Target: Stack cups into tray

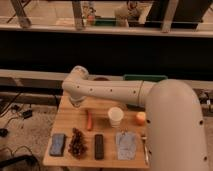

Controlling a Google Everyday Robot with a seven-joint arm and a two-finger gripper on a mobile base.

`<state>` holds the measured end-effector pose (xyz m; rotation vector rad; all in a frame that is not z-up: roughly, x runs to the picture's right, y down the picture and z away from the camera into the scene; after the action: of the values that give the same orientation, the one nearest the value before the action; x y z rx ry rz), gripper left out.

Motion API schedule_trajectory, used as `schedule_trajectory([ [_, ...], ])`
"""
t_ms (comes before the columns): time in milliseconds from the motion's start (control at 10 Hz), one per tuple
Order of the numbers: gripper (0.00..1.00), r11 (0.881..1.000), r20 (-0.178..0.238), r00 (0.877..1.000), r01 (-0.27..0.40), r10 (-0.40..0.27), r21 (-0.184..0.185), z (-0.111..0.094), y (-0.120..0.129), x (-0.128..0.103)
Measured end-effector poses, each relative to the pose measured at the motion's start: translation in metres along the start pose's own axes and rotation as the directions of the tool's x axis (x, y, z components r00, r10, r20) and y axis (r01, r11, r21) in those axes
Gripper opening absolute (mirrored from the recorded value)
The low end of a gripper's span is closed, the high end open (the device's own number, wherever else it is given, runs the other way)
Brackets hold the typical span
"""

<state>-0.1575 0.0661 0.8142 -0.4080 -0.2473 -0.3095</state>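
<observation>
Pale wood desk (65, 122) seen from the front and a little above, with my thick white arm (115, 92) reaching along its back edge from the right. My claw (76, 103) hangs at the end of the arm over the back left corner, pointing down; I cannot tell whether it is open or closed. A cream-white cup (115, 116) stands upright near the middle of the desk, mouth up and clear of its neighbours, so it could be taken from above. A tan-yellow fruit (141, 117) sits just beside it toward the right edge, partly hidden by my forearm. The two are apart. The dark green tray (145, 78) is at the back right corner, with only its far rim showing above my arm, and the cup is not in it. An orange-red stick-shaped thing (89, 120) lies between my claw and the cream-white cup. Along the front edge lie a blue flat pad (57, 144), a dark knobbly cluster (77, 142), a black bar (98, 146) and a grey pouch (125, 145). I judge stacking has not begun.
</observation>
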Motion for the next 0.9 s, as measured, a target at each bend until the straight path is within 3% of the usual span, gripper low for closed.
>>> schedule_trajectory([
  [400, 0.02, 0.995, -0.036, 0.998, -0.058, 0.061, 0.075, -0.043, -0.009, 0.045],
  [700, 0.02, 0.988, -0.041, 0.991, -0.121, 0.126, 0.093, -0.062, -0.005, 0.087],
  [900, 0.02, 0.977, -0.019, 0.982, -0.187, 0.190, 0.098, -0.071, -0.004, 0.121],
])
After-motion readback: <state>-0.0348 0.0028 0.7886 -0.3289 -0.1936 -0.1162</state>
